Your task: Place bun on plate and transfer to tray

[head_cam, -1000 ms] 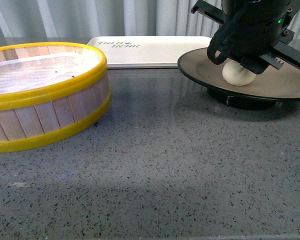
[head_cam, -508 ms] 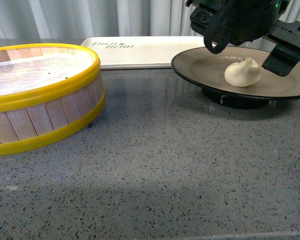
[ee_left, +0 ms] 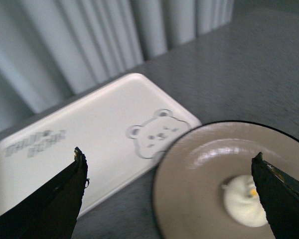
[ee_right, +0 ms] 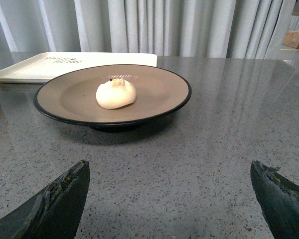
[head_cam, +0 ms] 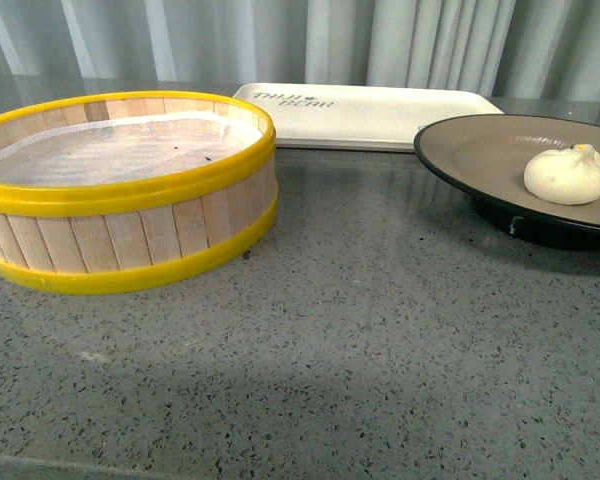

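While the bun [head_cam: 566,175] sits on the beige inside of the plate [head_cam: 480,150], pleated top up, the plate itself stands on the grey speckled counter [head_cam: 360,340] at the right, not on the tray [head_cam: 365,112]. The tray lies flat at the far side of the counter, its lettered end to the left, and the plate's black rim comes just beside the tray's right near corner; whether they touch cannot be told. A yellow-rimmed steamer basket [head_cam: 120,190] stands at the left near side, apart from both. Neither arm shows in the front view. From the left wrist, the left tool [ee_left: 169,154] has its two fingers [ee_left: 55,199] spread wide with nothing between them, above the tray [ee_left: 84,144], the plate [ee_left: 199,164] and the bun [ee_left: 244,201]. From the right wrist, the right tool [ee_right: 168,164] is likewise released and grasps nothing, low over the counter and apart from the plate [ee_right: 159,89], with the bun [ee_right: 116,93] near the plate's middle and the tray [ee_right: 30,69] beyond.
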`<state>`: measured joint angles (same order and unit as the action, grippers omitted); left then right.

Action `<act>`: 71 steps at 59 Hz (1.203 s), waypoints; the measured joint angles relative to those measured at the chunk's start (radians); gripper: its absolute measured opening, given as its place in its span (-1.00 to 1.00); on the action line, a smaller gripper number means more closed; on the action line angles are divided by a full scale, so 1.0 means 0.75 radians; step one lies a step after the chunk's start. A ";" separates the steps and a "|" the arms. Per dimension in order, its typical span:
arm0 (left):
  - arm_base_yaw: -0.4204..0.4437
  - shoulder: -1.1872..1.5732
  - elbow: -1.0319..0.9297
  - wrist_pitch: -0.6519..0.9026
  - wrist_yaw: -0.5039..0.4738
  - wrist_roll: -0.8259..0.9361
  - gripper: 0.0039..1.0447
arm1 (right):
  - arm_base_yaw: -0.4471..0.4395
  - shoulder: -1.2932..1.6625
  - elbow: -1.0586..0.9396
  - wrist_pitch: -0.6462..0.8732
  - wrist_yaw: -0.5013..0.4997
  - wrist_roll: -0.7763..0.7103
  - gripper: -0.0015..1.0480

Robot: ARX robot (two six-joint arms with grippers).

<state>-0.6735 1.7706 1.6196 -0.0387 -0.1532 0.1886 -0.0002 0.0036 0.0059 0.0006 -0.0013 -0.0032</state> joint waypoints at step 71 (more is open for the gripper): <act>0.897 -1.719 -2.054 0.583 0.204 -0.254 -0.93 | 0.000 0.000 0.000 0.000 0.001 0.000 0.84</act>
<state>-0.0010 0.4816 0.0792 0.3988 0.0002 -0.0017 -0.0002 0.0036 0.0059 0.0006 -0.0006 -0.0032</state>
